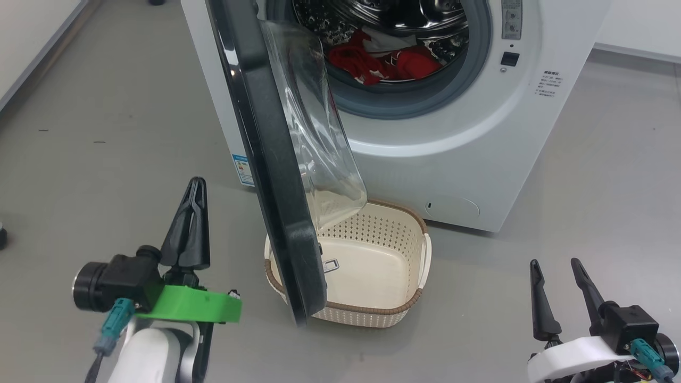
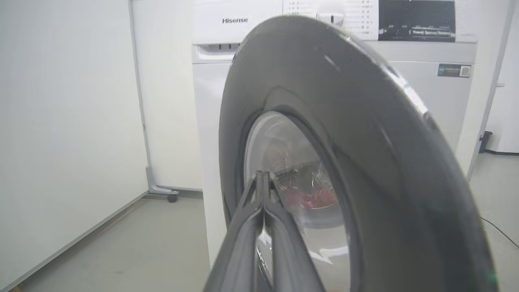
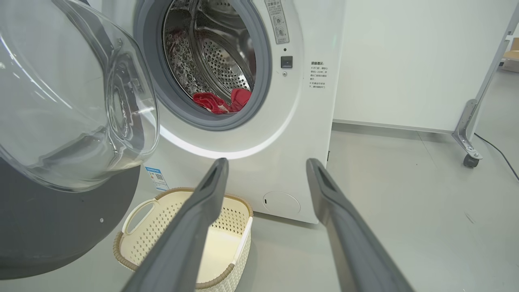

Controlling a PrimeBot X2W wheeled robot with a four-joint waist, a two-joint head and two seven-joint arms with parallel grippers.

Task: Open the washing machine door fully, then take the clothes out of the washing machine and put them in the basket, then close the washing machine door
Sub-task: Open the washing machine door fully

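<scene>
Now | glossy door (image 1: 271, 175) ajar | red clothes (image 1: 372, 61) in perforated drum (image 1: 439, 13) | left fingers (image 1: 186, 229) together | right fingers (image 1: 540, 303) wide

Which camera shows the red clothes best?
The head view: the red clothes lie large and sharp in the drum. The right wrist view shows them smaller; the left wrist view, a red blur through the door glass.
</scene>
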